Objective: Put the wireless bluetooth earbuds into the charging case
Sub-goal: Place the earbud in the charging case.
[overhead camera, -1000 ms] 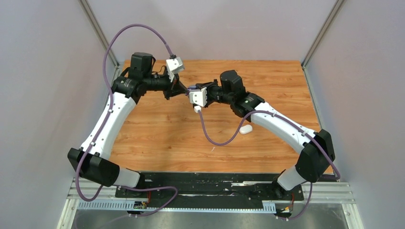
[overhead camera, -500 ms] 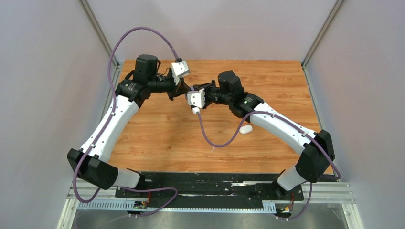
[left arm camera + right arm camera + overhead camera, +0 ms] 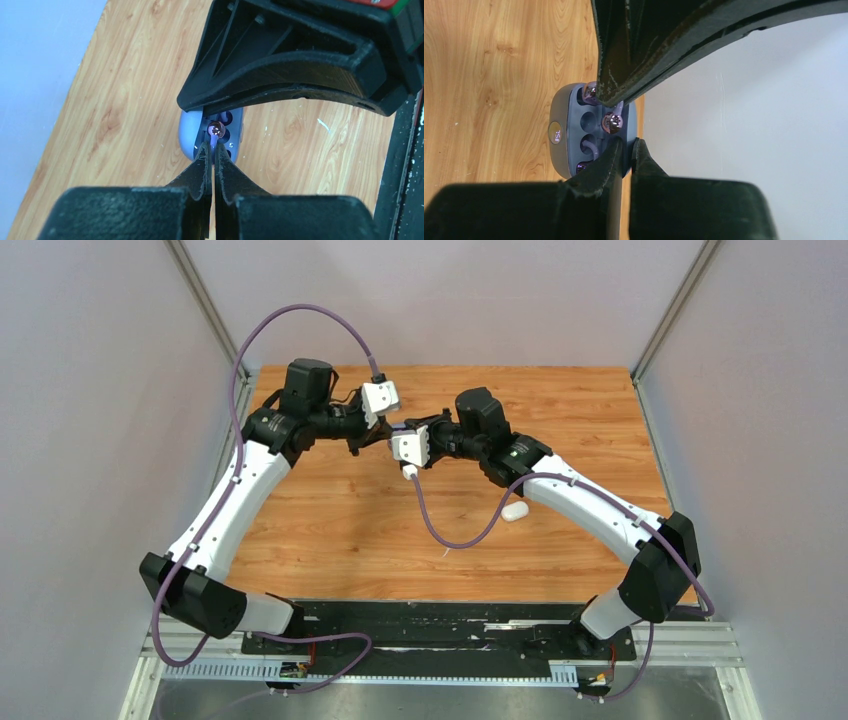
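An open blue-purple charging case is held in the air over the far middle of the table. My right gripper is shut on its side wall. My left gripper is shut on the stem of a dark purple earbud and holds it at the case, right over a socket. The same bud shows in the right wrist view, with a second purple bud seated beside it. In the top view both grippers, left and right, meet tip to tip. No white buds show.
A white oval case lies shut on the table right of centre, under the right forearm. A purple cable loops down from the right wrist over the table. Grey walls stand close on both sides and behind.
My left wrist has turned a little, keeping the purple bud at the case. The right arm has hardly moved.
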`<state>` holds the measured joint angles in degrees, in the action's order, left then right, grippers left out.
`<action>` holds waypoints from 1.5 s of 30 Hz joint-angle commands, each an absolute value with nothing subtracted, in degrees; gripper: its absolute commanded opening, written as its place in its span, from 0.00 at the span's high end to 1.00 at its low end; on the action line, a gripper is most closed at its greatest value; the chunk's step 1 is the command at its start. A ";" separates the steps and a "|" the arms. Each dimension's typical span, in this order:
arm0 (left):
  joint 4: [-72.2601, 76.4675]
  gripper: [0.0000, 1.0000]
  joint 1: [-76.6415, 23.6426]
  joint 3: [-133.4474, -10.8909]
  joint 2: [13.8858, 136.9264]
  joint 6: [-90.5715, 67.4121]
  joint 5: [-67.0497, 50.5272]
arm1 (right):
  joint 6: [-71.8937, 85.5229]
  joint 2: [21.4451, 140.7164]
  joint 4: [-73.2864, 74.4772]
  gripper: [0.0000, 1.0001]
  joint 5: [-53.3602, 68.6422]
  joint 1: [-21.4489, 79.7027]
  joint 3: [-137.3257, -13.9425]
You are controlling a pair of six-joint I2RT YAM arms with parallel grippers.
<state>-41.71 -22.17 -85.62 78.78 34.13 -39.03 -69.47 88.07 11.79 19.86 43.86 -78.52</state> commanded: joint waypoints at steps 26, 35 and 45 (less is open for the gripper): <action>-51.05 0.73 -24.52 -91.76 81.12 40.78 -33.91 | -68.58 88.50 10.72 1.00 21.02 44.21 -82.61; -46.78 0.41 -24.48 -92.01 80.09 35.81 -34.61 | -67.97 88.76 10.72 1.00 21.03 44.15 -82.52; -46.65 0.09 -15.18 -99.06 77.10 26.34 -34.65 | -65.48 88.11 10.72 1.00 20.37 43.63 -82.09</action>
<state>-51.72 -21.58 -93.30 80.84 31.57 -34.11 -68.97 88.86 8.19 19.42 43.81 -80.86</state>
